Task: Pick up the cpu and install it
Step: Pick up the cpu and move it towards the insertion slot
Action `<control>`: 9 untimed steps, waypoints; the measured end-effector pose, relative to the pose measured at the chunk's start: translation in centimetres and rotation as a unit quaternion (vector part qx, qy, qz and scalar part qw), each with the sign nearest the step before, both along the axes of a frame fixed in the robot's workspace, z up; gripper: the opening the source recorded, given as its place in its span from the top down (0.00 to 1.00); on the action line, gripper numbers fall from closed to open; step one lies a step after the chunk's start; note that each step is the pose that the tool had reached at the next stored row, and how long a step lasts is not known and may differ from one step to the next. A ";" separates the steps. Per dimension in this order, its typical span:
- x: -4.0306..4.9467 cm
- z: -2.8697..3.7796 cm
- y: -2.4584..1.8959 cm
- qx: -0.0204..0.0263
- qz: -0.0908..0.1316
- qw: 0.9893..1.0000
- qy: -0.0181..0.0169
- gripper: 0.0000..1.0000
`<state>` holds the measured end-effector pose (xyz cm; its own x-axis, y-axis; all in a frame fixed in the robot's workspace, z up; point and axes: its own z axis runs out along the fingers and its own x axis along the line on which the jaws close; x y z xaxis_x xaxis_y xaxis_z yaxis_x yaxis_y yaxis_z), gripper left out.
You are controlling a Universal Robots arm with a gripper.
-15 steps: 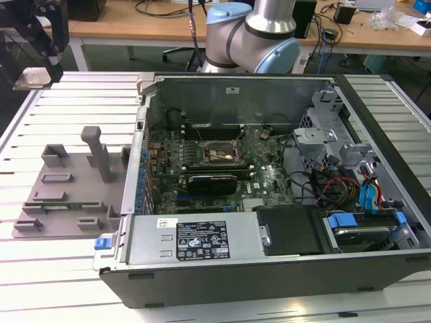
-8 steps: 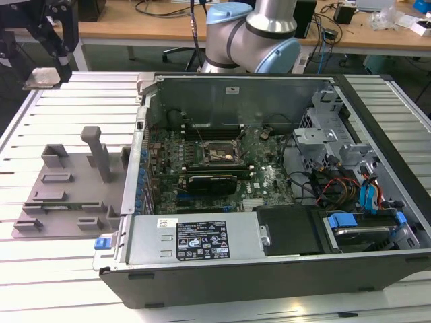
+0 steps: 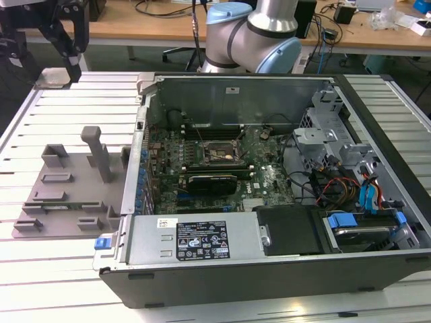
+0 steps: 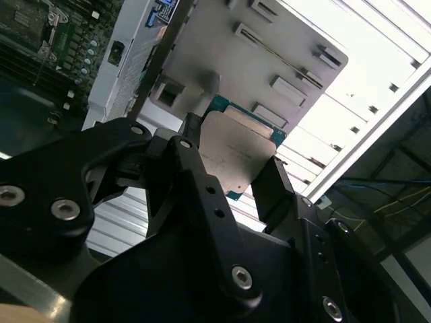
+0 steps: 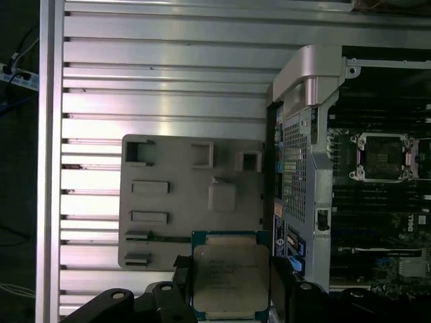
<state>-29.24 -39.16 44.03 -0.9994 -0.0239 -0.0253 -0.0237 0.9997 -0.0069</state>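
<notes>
At the exterior view's left lies the grey tray [image 3: 67, 195] on the slatted table [image 3: 60, 269]. My pincer [image 4: 232, 151] grips the chip [image 5: 231, 272] by two opposite edges, in the air near it. The open computer case [image 3: 269, 202] stands right.

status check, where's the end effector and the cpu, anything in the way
end effector shut on cpu. cpu held over the tray, not at the socket. case wall stands between tray and socket.
</notes>
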 end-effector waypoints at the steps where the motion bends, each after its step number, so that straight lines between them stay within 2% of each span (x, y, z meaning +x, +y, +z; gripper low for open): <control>1: 0.17 0.00 0.00 0.000 0.000 1.000 0.000 0.45; 4: 0.76 -0.01 0.00 0.000 0.000 1.000 0.000 0.45; 9: 2.24 -0.05 0.00 0.000 0.000 1.000 0.000 0.45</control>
